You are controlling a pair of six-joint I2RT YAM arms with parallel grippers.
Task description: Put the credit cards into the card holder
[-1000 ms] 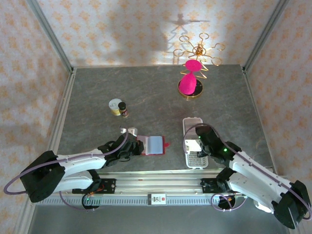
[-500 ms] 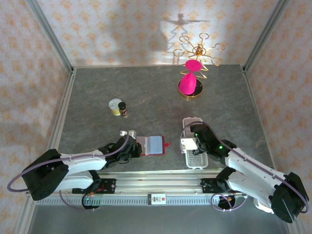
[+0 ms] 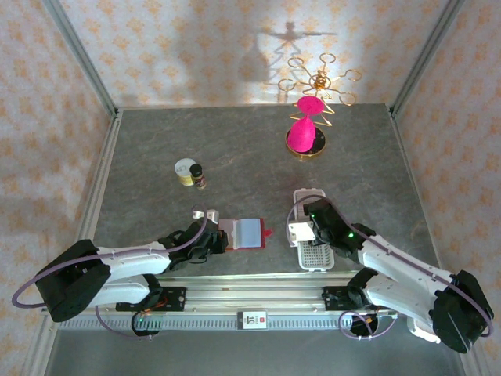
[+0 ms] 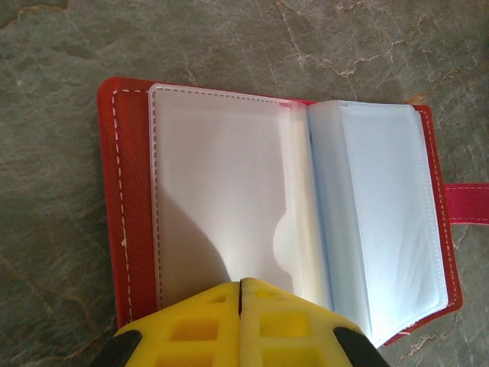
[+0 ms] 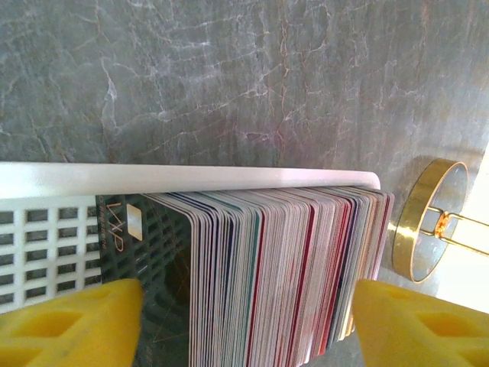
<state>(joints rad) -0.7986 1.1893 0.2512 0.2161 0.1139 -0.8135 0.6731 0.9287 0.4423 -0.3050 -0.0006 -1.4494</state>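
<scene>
The card holder [image 3: 249,233] is a red wallet lying open on the table, with clear sleeves [image 4: 221,191] facing up and its snap tab [image 4: 467,203] to the right. My left gripper [image 4: 241,287] is shut, its yellow tips resting on the near edge of the left sleeve; it sits at the holder's left side [image 3: 220,238]. The credit cards [image 5: 283,275] stand on edge as a thick stack in a white slotted tray [image 5: 191,177], with one dark card [image 5: 145,252] leaning at the stack's left. My right gripper [image 5: 244,325] is open, one finger on each side of the stack; it hangs over the tray [image 3: 311,231].
The tray [image 3: 312,258] lies near the front edge on the right. A gold stand [image 3: 307,133] holding pink pieces is at the back right, and its base [image 5: 428,222] shows just beyond the cards. A small jar [image 3: 185,171] and a dark bottle [image 3: 198,176] stand at left centre.
My right wrist has shifted left and slightly away from the base, over the tray. The left gripper and the card holder have stayed where they were.
</scene>
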